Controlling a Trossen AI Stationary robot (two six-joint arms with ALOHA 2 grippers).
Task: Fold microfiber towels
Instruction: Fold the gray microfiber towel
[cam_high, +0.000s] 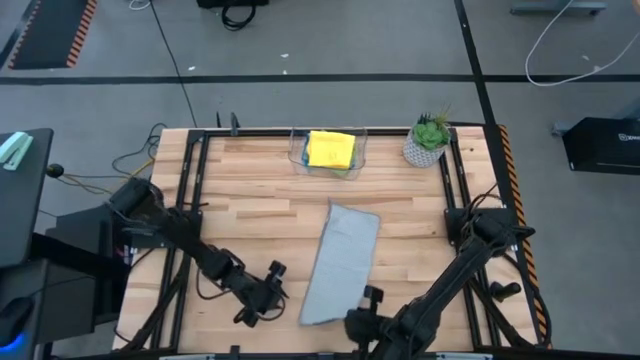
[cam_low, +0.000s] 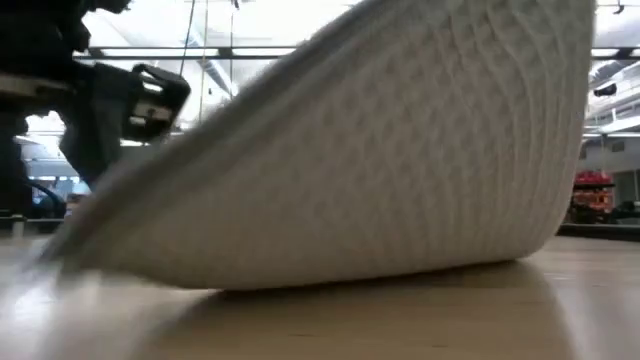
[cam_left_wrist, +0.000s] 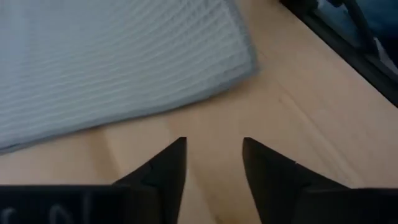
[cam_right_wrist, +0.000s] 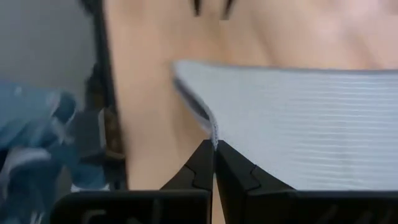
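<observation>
A pale grey-blue microfiber towel, folded into a long strip, lies in the middle of the table, running from far to near. My right gripper is at its near end and is shut on it. My left gripper is open over bare wood just left of the towel's near end. In the left wrist view the towel lies beyond the open fingers, apart from them. A folded yellow towel rests in a clear bin at the far edge. My right gripper pinches the towel's edge at its near right corner between the two shut fingers, slanting down from the table's right side. That corner is raised. Much of the towel's near part is raised with it; only the farther part lies on the table. One layer or several, I cannot tell.
The clear bin stands at the far centre and a small potted plant at the far right corner. Black rails run along the table's left and right sides. Bare wood lies left of the towel.
</observation>
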